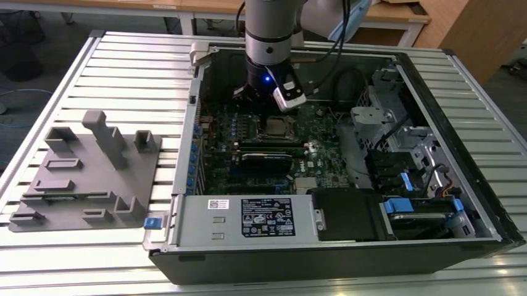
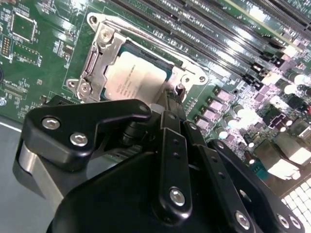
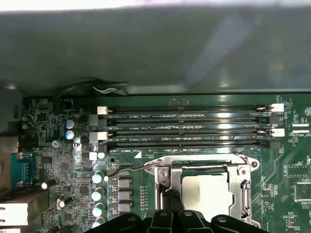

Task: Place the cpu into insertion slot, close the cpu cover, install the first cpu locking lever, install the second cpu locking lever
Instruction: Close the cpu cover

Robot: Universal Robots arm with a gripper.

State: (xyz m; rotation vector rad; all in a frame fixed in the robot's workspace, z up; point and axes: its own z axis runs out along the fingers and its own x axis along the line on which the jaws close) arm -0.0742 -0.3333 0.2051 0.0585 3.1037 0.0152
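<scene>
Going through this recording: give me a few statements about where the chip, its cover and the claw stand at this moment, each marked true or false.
1. The cpu sits in the insertion slot. True.
2. The cpu cover stands upright, swung open. False: it lies flat, framing the chip.
3. The claw hangs over the grey tray on the table. False: it is inside the computer case, right beside the socket.
4. In the first wrist view, a thin wire lever juts out sideways from the socket. True.
</scene>
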